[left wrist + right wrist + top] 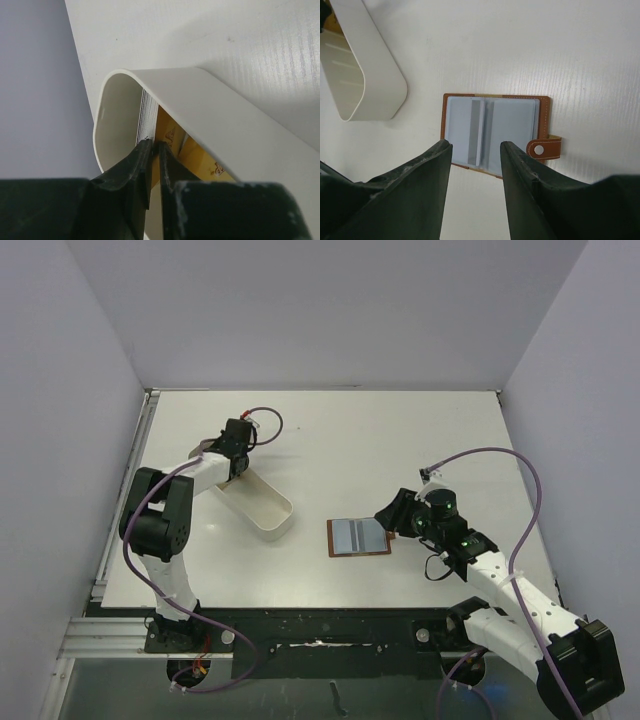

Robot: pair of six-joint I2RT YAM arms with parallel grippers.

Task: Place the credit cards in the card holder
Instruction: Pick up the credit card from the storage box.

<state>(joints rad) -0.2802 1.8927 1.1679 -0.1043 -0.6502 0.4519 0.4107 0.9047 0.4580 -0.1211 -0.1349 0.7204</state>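
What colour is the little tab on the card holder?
Reddish-brown tab with a silvery snap; clearest in the right wrist view.

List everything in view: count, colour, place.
Table: one, white, under everything.
Tray: one, white, oblong, left of centre.
Card stack: count unclear, pale edges, upright in the tray.
Yellow-orange cards: at least two, in the tray beside the stack.
Card holder: one, brown leather, lying open, right of the tray.
Left hand: black, in the tray, pinching a yellow-orange card.
Right hand: black, open above the card holder.
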